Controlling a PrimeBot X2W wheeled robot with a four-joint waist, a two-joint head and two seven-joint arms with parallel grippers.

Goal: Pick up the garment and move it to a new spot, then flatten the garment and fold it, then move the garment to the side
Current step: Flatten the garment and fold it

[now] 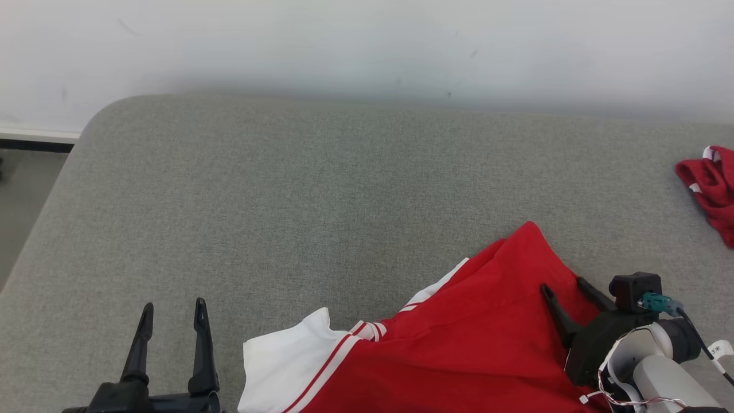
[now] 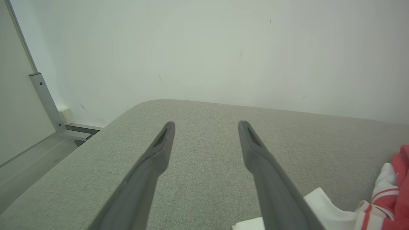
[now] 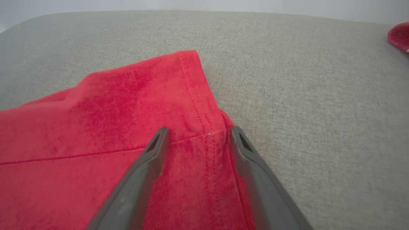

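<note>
A broad grey fabric-covered surface is seen spread across the head view, its far left corner rounded off. Behind it a white wall is shown, marked by a few small dark specks (faint, hardly more than dots). At the surface's right edge a crumpled red bundle with white stripes is caught, lying on the grey fabric and cut by the frame. Down at the left, a strip of grey floor is glimpsed below a pale skirting board. In the left wrist view a grey metal post is picked out, bolted, footed on the floor beside the wall, with a pale panel to its left.
</note>
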